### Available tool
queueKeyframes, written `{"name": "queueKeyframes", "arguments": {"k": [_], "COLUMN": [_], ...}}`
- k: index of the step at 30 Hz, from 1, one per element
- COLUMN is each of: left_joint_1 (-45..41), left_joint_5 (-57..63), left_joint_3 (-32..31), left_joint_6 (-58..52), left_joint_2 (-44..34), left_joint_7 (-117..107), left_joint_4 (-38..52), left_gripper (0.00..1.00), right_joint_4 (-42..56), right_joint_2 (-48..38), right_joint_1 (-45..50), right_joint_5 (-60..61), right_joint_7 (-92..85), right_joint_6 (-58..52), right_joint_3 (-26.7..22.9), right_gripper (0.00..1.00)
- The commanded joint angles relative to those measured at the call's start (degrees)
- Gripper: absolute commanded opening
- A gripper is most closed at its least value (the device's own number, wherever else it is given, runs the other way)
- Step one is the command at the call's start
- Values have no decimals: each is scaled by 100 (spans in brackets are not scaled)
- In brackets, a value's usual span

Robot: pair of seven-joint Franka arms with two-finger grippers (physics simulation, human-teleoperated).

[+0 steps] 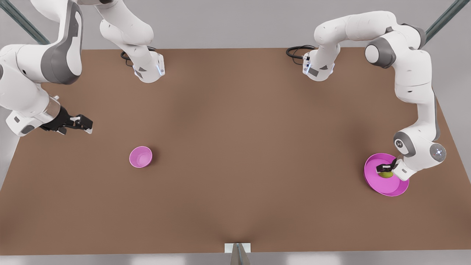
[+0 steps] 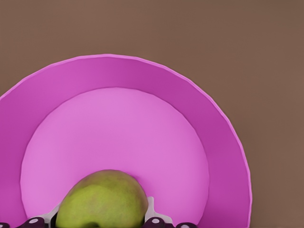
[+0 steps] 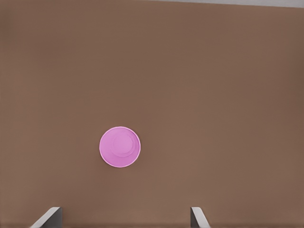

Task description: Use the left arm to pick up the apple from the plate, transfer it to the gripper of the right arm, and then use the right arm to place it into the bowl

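Near edge of the brown table [image 1: 235, 147], toward the front view's right: the plate [image 1: 373, 182], a wide shallow magenta dish, carries the apple [image 1: 386, 174], which sits on the plate's flat inner floor, off-centre toward the side nearest the arm. In the left wrist view the plate [image 2: 118, 76] shows a darker sloping rim around a lighter floor, and the apple [image 2: 105, 200] appears yellow-green and smooth, resting on that floor.

The left gripper [image 1: 385, 168] is lowered over the apple. Its dark fingers [image 2: 156, 222] stand at either flank of the fruit, spread about the apple's width (whether the pads press on the skin cannot be told). The apple remains on the plate.

Slightly farther from the near edge, toward the front view's left: the bowl [image 1: 140, 156], a small deep magenta vessel, stands upright on the table with nothing in it. It lies well apart from the plate. From the right wrist view the bowl [image 3: 119, 147] is seen from above, its interior plain pink, with bare table all around.

Farther back, at the front view's left edge: the right gripper [image 1: 81, 123] hangs above the table beyond the bowl, holding nothing, its fingers [image 3: 198, 217] spread wide; this arm waits.
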Motion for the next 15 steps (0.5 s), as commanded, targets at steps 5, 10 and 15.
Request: {"name": "queueKeyframes", "arguments": {"k": [5,10,15], "left_joint_1": [-3,-21,-65], "left_joint_5": [2,2,-7], "left_joint_3": [0,-9,-307], "left_joint_6": [91,91,-339], "left_joint_2": [30,48,-619], "left_joint_7": [142,142,564], "left_joint_4": [3,3,12], "left_gripper": [79,78,74], "right_joint_4": [5,5,5], "right_joint_2": [4,13,13], "right_joint_1": [1,1,1], "right_joint_5": [1,1,9], "right_joint_7": [-71,-71,-71], "right_joint_6": [-2,-2,-2], "right_joint_3": [-5,-5,-5], "right_gripper": [100,100,100]}}
